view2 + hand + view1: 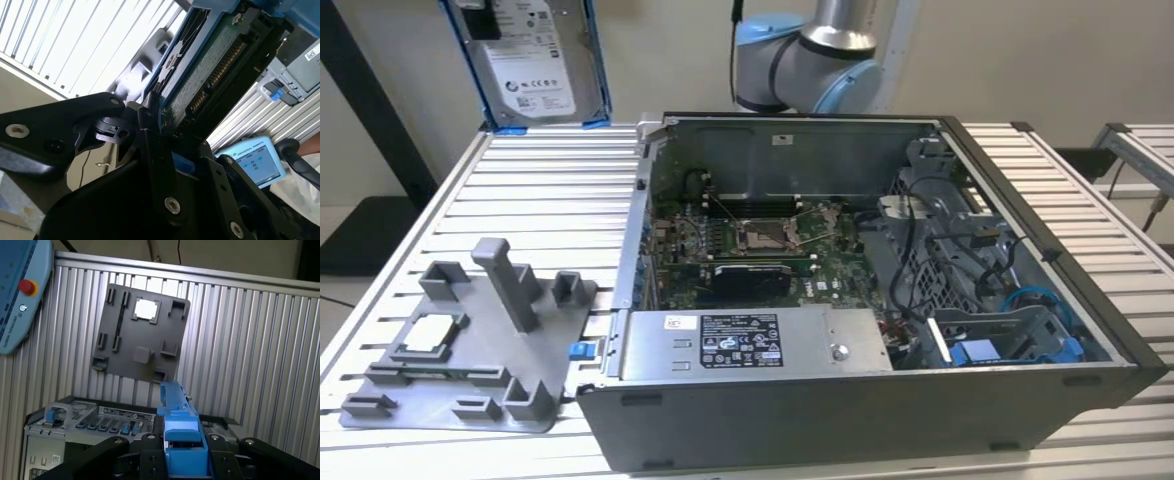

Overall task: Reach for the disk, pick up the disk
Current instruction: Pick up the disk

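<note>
In the exterior view, the open computer case (881, 400) lies on its side on the slatted table (534, 200). Inside it I see the motherboard (761, 235) against the floor of the case. The labelled power supply (747, 345) sits along the near wall, loose cables (947, 240) run toward the exterior view's right, and a blue plastic part (987, 350) sits in the near right corner. Beside the case, to the exterior view's left, lies the grey fixture plate (460, 358), with a small silver chip (430, 335) seated in one of its pockets. My arm (807, 60) rises behind the case. The disk (531, 60) stands upright over the table's far left corner, label facing the camera, well apart from the case.

In the second wrist view, my pincer (155, 125) is clamped on the disk (210, 70). One black finger (150, 150) presses the blue bracket's edge, and the green circuit side is turned toward the camera. A teach pendant (255, 162) lies beyond; the grey labelled box behind it is probably the case, though it is blurred.

In the first wrist view, the blue bracket of the disk (177, 415) stands between my fingers. Below it are the fixture plate (130, 335), with the chip (146, 309) in its pocket, and the case (75, 420). The pendant (20, 285) is off to one side. Nothing lies between the disk and the plate.
</note>
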Available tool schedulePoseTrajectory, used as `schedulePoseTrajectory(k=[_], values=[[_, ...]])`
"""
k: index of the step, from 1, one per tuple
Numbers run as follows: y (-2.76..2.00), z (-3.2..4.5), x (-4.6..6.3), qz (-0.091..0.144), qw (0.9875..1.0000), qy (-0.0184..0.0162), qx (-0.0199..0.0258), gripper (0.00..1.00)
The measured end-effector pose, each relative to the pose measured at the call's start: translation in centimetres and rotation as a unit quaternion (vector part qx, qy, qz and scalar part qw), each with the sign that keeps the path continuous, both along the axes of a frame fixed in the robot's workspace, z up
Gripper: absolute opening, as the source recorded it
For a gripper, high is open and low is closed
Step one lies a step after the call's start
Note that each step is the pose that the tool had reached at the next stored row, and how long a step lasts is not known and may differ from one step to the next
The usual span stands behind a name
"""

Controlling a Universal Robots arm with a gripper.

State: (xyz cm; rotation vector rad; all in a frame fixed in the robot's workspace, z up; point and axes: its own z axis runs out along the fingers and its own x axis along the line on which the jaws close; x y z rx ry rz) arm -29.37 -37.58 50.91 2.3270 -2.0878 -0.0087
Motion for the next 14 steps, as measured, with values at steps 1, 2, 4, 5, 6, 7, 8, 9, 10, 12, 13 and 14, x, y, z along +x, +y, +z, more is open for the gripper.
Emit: schedulePoseTrajectory(k=[1,2,4,5,6,7,8,9,10,12,13,14], values=[[0.0,0.0,0.4,0.0,1.0,0.0,0.0,0.0],[0.0,0.0,0.7,0.0,1.0,0.0,0.0,0.0],[0.0,0.0,1.4,0.0,1.0,0.0,0.0,0.0],[0.0,0.0,1.7,0.0,1.0,0.0,0.0,0.0],[0.0,0.0,2.0,0.0,1.0,0.0,0.0,0.0],[0.0,0.0,2.3,0.0,1.0,0.0,0.0,0.0],[0.0,0.0,2.6,0.0,1.0,0.0,0.0,0.0],[0.0,0.0,3.0,0.0,1.0,0.0001,0.0,0.0],[0.0,0.0,3.4,0.0,1.0,0.0,0.0,0.0],[0.0,0.0,4.2,0.0,1.0,0.0001,0.0,0.0],[0.0,0.0,4.7,0.0,1.0,0.0,0.0,0.0],[0.0,0.0,5.1,0.0,1.0,0.0,0.0,0.0]])
